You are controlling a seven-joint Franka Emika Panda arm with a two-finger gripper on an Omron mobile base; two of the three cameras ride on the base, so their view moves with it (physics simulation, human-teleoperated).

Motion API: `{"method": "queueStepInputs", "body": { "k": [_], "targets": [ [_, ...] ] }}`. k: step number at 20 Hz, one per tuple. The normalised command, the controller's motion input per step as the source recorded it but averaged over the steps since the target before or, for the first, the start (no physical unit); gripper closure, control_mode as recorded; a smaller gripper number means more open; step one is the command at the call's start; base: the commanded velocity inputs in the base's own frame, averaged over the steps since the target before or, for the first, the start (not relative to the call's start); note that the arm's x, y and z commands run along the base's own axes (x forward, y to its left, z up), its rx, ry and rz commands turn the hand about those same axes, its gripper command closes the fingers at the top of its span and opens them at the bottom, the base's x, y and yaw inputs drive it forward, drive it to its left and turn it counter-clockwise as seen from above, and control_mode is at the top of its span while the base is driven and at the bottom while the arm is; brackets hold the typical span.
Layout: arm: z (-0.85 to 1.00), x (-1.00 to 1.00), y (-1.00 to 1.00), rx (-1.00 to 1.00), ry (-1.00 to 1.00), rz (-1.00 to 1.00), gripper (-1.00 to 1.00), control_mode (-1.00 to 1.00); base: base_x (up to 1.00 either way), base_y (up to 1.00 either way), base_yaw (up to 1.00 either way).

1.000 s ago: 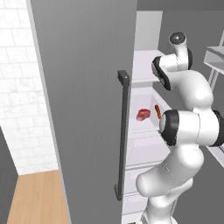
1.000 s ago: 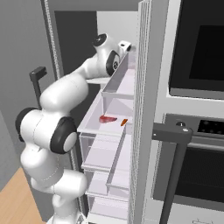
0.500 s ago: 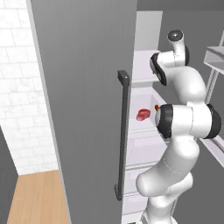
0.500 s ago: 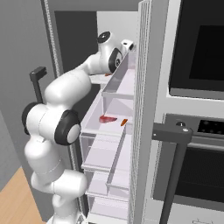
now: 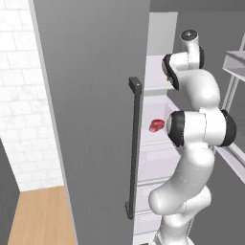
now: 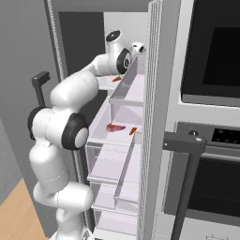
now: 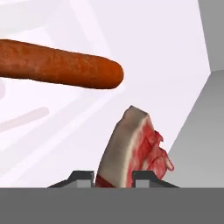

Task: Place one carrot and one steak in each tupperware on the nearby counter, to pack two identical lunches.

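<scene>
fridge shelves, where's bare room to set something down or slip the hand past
Lower shelf: bare left of the steak and carrot. Crowded up top, where the hand pinches a steak just below another carrot.

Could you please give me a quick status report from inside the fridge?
Gripper closed on a steak, upper shelf. Carrot lies just beyond it. Second steak and carrot wait one shelf down. Nothing blocking.

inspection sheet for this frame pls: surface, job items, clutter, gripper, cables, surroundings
Surface: white fridge shelves, open fridge.
Job's things: red raw steak standing between the gripper's tips; long orange carrot beyond it on the upper shelf; second red steak and small orange carrot lying apart on the lower shelf.
Clutter: nothing seen.
Gripper: gripper shut on the steak.
Cables: nothing seen.
Surroundings: grey fridge door, dark handle; built-in ovens.
</scene>
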Motion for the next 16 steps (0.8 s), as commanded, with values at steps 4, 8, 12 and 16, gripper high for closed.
{"method": "queueStepInputs", "body": {
  "k": [4,8,12,16],
  "targets": [
    [-0.01,-0.76,0.49,0.00,0.02,-0.06,1.00,-1.00,0.00,0.00,0.00],
    [-0.14,-0.99,0.73,0.00,-0.08,0.00,1.00,-1.00,0.00,0.00,0.00],
    [-0.06,-1.00,0.66,0.00,-0.17,0.03,1.00,-1.00,0.00,0.00,0.00],
    [0.00,-1.00,0.48,0.04,0.07,0.00,1.00,-1.00,0.00,0.00,0.00]
  ]
}}
